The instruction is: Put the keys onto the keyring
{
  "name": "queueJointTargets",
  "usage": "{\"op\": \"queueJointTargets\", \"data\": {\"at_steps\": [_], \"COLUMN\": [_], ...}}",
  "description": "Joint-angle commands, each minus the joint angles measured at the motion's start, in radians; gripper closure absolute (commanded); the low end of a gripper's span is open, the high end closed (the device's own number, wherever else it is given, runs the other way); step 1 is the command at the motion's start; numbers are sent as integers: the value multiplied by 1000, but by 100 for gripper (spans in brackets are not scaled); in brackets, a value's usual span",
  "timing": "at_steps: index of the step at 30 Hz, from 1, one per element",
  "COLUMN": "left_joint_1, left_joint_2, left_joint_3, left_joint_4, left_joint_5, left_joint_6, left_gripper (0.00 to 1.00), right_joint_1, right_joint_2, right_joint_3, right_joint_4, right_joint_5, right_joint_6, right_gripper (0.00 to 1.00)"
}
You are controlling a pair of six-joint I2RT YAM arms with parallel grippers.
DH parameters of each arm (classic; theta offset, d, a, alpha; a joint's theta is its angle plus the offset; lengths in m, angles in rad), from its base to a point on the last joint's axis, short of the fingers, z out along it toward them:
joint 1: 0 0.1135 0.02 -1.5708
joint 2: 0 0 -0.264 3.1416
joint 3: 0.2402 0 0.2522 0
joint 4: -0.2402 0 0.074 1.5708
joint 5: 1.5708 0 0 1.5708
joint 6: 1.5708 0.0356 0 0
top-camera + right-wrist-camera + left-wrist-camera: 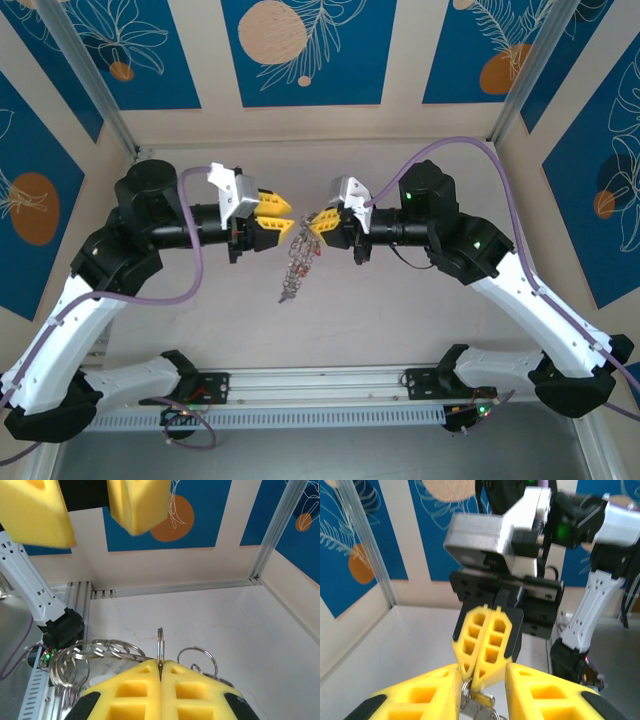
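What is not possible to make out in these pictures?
Keys: top view, too small to tell from the hanging keyring.
Keyring's lower part: right wrist view, hidden behind the right gripper, cut by the bottom edge.
Keyring: left wrist view, cut off at the bottom edge.

top: overhead-rear, looking down | wrists: close-up, facing each other | shared: keyring point(298, 262)

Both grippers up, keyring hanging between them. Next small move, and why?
Probably close the left gripper on the keyring just below the right gripper. The right is shut on the ring's rim, the left stands open astride those fingertips, and the rest dangles.
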Motion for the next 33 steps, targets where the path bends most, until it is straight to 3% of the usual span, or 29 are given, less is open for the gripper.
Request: {"op": "queueJointTargets", "data": {"at_steps": [1, 16, 33], "left_joint_1": [-12, -14, -15], "left_joint_2": [29, 116, 149], "left_joint_3": [43, 91, 100], "left_joint_4": [-164, -239, -277], "left_joint_5": [-58, -43, -56], "left_joint_6": [97, 179, 205], "left_gripper": [71, 68, 68], "right_joint_1": [0, 28, 31], "right_joint_2": [3, 87, 101], "right_joint_3": [53, 175, 193], "right_joint_4": [-19, -197, -197], "right_joint_5": [10, -34, -83], "right_joint_6": [-49, -115, -119], "right_gripper": [100, 100, 100]}}
